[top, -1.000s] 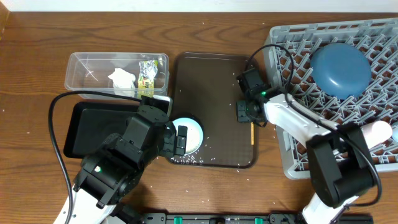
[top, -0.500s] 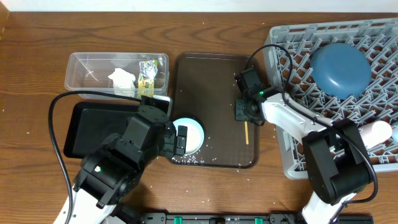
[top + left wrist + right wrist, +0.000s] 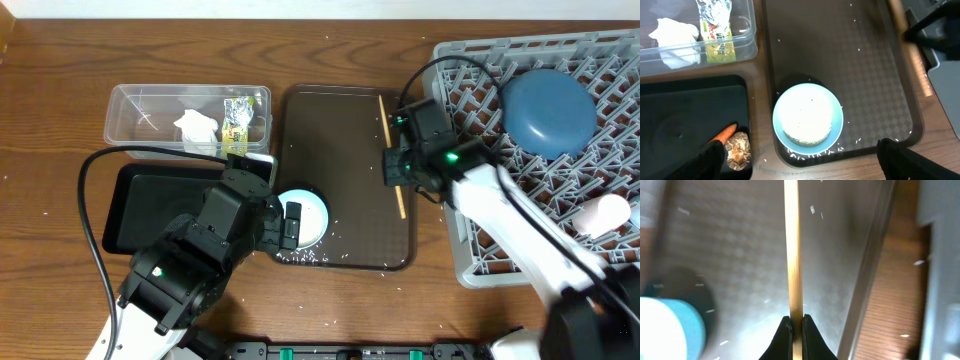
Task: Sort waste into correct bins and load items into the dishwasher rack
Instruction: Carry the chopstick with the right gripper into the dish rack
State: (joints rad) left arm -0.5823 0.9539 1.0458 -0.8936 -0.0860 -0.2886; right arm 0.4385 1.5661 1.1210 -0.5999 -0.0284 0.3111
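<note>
My right gripper is shut on the wooden chopsticks, seen as one thin stick held above the right side of the brown serving tray. The left gripper stands wide open high above a small cup with a light blue rim. Rice grains lie scattered by the cup. In the clear tub lie a tissue and a wrapper. A carrot and a brown lump lie in the black tray.
The grey dishwasher rack fills the right side and holds the blue plate and a white vessel. A strip of wooden table shows between the serving tray and the rack. Black cables loop over both arms.
The right gripper has shut on the chopsticks and raised them off the serving tray, shifting slightly away. The left arm and the cup have not moved.
</note>
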